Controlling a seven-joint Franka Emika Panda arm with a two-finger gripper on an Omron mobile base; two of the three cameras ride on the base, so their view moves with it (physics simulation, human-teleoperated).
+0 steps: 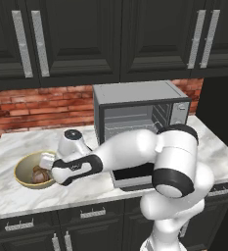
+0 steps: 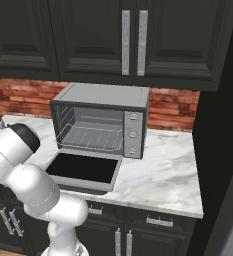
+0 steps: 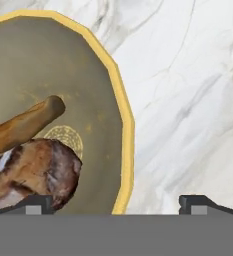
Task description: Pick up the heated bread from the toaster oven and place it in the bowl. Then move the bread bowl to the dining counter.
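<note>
Bread (image 3: 23, 125) in bowl (image 3: 124, 150), at 9 o'clock; oven (image 2: 100, 120) empty. Gripper (image 3: 117, 202) open over rim. Carry to dining counter remains.

— What stood on the counter (image 2: 168, 170)?
— The oven (image 2: 102, 120), door (image 2: 84, 169) dropped flat, its dark glass facing up. The rack (image 2: 92, 136) inside was bare; three knobs (image 2: 133, 133) ran down its right side.
— And behind it?
— A brick wall (image 2: 170, 107) under dark cabinets (image 2: 113, 35). The arm (image 2: 23, 180) rose at lower left.

Kitchen, dark cabinets (image 2: 133, 40), brick backsplash (image 1: 42, 105), marble worktop (image 2: 168, 170), toaster oven (image 2: 100, 120)
</note>
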